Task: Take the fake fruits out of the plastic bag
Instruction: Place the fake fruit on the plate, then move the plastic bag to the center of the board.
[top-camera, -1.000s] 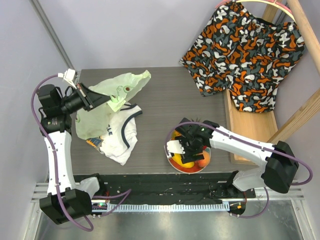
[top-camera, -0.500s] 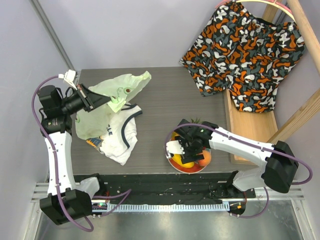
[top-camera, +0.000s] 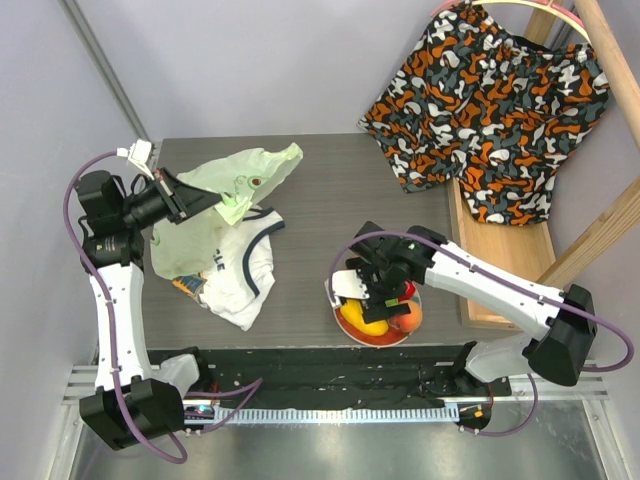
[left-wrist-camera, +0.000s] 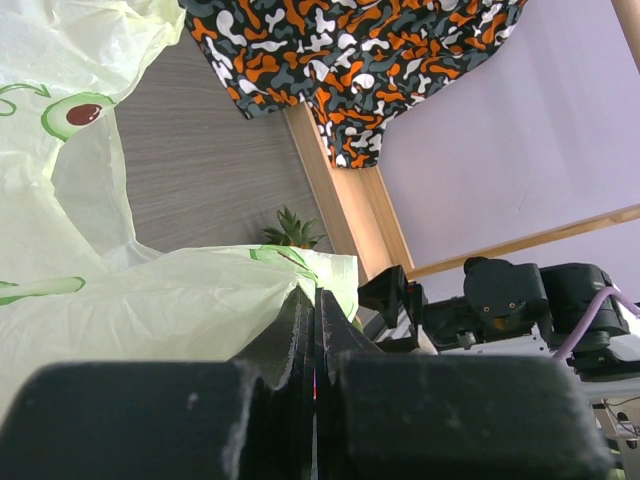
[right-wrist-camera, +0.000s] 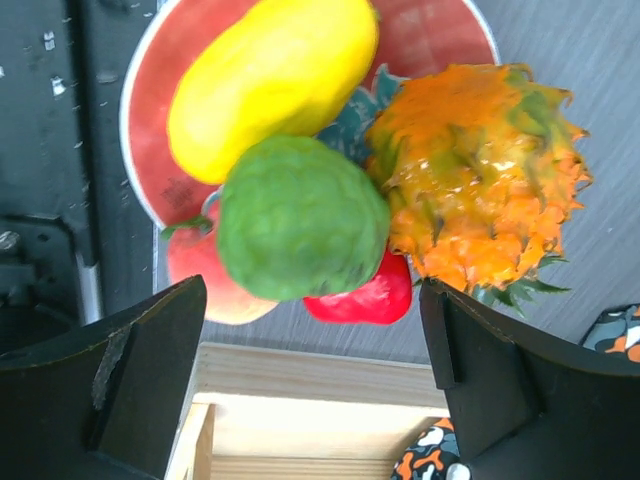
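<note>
The pale-green plastic bag (top-camera: 225, 190) with avocado prints hangs off the table, pinched at its upper edge by my left gripper (top-camera: 213, 203), which is shut on it. In the left wrist view the bag (left-wrist-camera: 150, 300) drapes over the closed fingertips of that gripper (left-wrist-camera: 315, 297). My right gripper (top-camera: 372, 288) hovers open over the red plate (top-camera: 340, 316). Between its wide fingers (right-wrist-camera: 312, 330) lie fake fruits: a green lime (right-wrist-camera: 300, 230), yellow piece (right-wrist-camera: 270, 80), orange pineapple (right-wrist-camera: 475, 180), red fruit (right-wrist-camera: 365, 298) and peach-coloured one (right-wrist-camera: 215, 292). None touches the fingers.
A white T-shirt (top-camera: 245, 265) lies under the bag, with an orange shape (top-camera: 188, 287) at the bag's lower end. Camouflage shorts (top-camera: 490, 110) hang at the back right over a wooden rack (top-camera: 500, 265). The black base rail (top-camera: 320, 375) runs along the near edge.
My right gripper's jaws have spread wider and the gripper has shifted slightly away from the fruits on the plate. The left gripper and the bag have not moved.
</note>
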